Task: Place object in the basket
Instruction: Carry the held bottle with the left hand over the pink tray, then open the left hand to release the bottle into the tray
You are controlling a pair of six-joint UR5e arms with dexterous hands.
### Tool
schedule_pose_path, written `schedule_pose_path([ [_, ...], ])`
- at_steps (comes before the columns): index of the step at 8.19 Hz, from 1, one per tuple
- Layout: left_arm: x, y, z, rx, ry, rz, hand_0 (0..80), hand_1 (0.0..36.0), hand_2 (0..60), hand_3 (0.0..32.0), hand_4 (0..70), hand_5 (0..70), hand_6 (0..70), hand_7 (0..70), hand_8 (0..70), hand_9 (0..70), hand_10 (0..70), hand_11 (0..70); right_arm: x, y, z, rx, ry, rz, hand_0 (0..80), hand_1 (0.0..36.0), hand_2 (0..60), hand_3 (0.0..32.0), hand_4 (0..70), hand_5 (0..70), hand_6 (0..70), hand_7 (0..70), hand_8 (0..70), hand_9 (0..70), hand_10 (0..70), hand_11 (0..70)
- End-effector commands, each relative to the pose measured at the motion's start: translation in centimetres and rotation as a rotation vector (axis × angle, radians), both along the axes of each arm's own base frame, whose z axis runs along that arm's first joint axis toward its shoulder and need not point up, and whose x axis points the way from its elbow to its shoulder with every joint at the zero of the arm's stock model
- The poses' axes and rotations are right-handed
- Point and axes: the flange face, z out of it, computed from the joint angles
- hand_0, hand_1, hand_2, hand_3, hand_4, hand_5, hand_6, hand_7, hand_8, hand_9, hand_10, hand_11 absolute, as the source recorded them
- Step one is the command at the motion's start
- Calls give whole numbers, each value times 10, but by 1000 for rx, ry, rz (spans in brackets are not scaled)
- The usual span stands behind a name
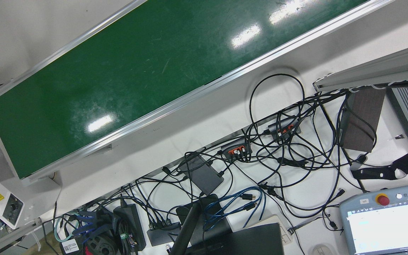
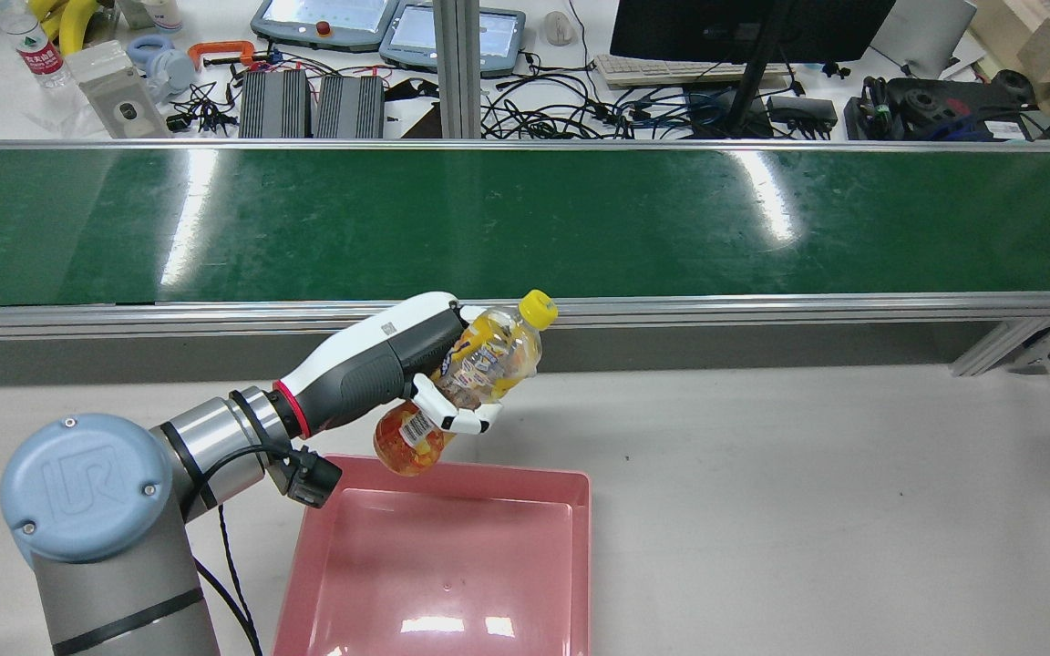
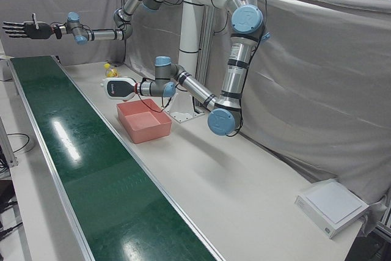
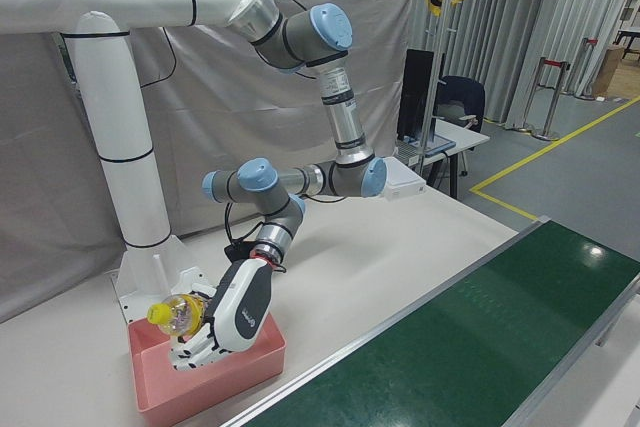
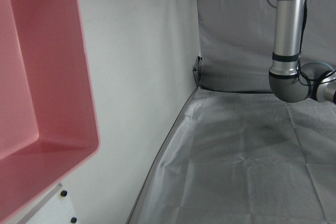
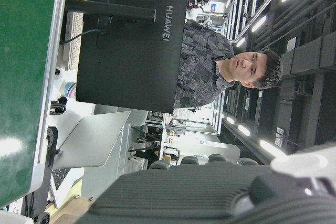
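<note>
rear view: left robot hand [image 2: 402, 369] clasps tilted bottle [image 2: 475, 374], seemingly above pink basket's [image 2: 525, 483] far rim.

Robotics lab: green conveyor belt [image 2: 525, 223], cable-strewn bench [image 1: 260, 170], teach pendants [image 2: 324, 20].

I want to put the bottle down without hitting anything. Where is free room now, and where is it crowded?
The pink basket is empty inside, just below the left hand holding the bottle. The white table to the basket's right is bare, and so is the green conveyor belt. Beyond the belt, the desk with cables is crowded.
</note>
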Motion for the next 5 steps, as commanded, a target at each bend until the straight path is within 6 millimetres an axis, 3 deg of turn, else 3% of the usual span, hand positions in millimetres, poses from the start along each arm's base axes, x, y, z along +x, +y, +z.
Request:
schedule_pose_path([
  [1, 22, 29, 2, -1, -27, 55, 475, 170, 479, 0, 331, 395, 222, 349, 359, 511, 396, 564, 0, 0, 0, 0, 0, 0, 0, 0, 0, 0, 0, 0, 0, 0, 0, 0, 0, 0],
  [2, 22, 30, 3, -1, -28, 60, 465, 80, 40, 0, 217, 156, 57, 147, 150, 232, 241, 359, 0, 0, 0, 0, 0, 0, 0, 0, 0, 0, 0, 0, 0, 0, 0, 0, 0, 0],
  [3, 22, 31, 3, 0, -25, 65, 468, 62, 0, 0, 127, 93, 1, 54, 57, 97, 157, 239, 0, 0, 0, 0, 0, 0, 0, 0, 0, 0, 0, 0, 0, 0, 0, 0, 0, 0],
  [4, 22, 32, 3, 2, -23, 68, 471, 59, 0, 0, 62, 41, 0, 22, 6, 27, 88, 141, 0, 0, 0, 0, 0, 0, 0, 0, 0, 0, 0, 0, 0, 0, 0, 0, 0, 0],
  [5, 22, 33, 4, 6, -23, 75, 472, 46, 0, 0, 23, 11, 0, 7, 0, 0, 67, 109, 0, 0, 0, 0, 0, 0, 0, 0, 0, 0, 0, 0, 0, 0, 0, 0, 0, 0],
])
